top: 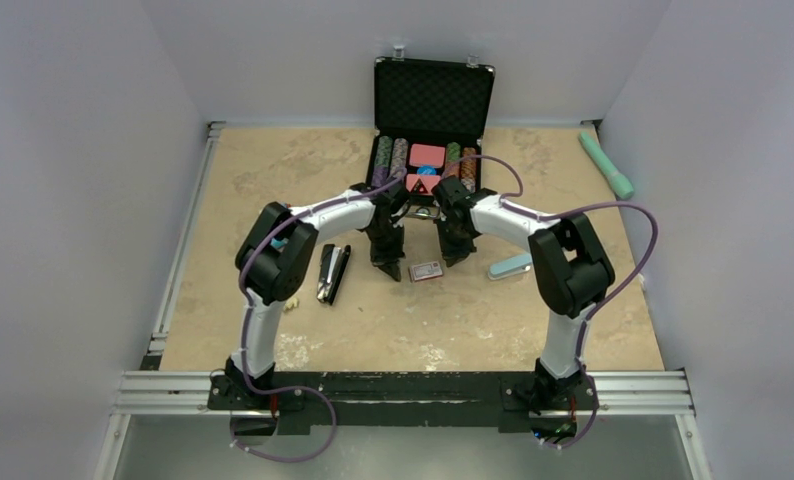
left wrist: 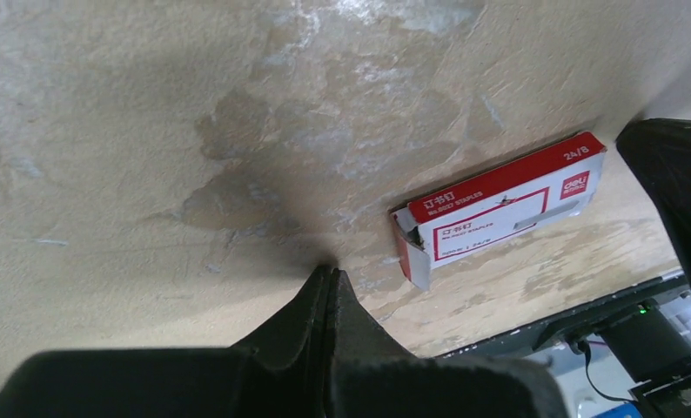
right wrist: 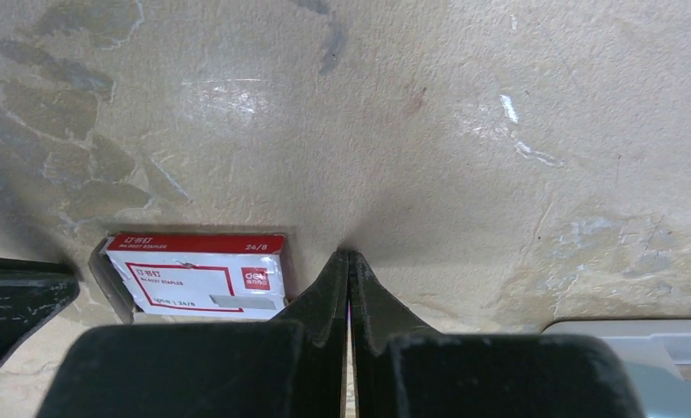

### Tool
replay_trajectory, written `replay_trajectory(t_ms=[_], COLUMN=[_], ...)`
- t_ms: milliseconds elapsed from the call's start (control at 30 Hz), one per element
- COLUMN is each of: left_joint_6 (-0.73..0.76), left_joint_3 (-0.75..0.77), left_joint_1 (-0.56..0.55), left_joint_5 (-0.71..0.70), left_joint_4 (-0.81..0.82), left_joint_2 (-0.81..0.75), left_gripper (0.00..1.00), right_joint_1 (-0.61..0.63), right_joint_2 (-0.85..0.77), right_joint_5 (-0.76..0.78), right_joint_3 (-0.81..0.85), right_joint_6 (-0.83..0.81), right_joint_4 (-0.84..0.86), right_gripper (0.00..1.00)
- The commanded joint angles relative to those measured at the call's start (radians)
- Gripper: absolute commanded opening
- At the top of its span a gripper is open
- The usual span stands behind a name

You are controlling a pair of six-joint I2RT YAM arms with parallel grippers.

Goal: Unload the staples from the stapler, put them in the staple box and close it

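Left of staple box (top: 426,271): black stapler (top: 331,272), long, narrow, flat.

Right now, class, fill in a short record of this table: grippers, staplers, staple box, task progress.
left gripper: shut, empty
right gripper: shut, empty
staple box: red and white, flat, between both grippers
black stapler: left of left gripper, untouched
pale blue stapler: right of right gripper, untouched
loose staples: none visible

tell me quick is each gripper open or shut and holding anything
Left gripper: closed, holding nothing.
Right gripper: closed, holding nothing.
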Motion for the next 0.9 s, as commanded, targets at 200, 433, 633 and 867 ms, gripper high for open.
replay_trajectory(t_ms=[200, 433, 633, 867], left_joint_6=[-0.047, -0.051, -0.060, -0.061], left_joint_3=[0.060, 0.047, 0.031, 0.013], left_joint_1=[-0.004, -0.005, -0.005, -0.006], left_joint_5=[0.051, 0.066, 0.088, 0.086], left_joint_4=[0.031, 0.067, 0.103, 0.122], left_joint_2=[0.053, 0.047, 0.051, 0.034], left_gripper=[0.00, 0.00, 0.00, 0.00], right_joint_1=[0.028, 0.067, 0.089, 0.107], right_joint_2=[0.033, 0.050, 0.082, 0.108], right_joint_5=[-0.028, -0.067, -0.071, -0.075], right_joint_3=[0.024, 0.042, 0.057, 0.071], right_joint_6=[-0.020, -0.032, -0.040, -0.045], right_joint_4=[0.033, 0.025, 0.008, -0.015], right_gripper=[0.00, 0.00, 0.00, 0.00])
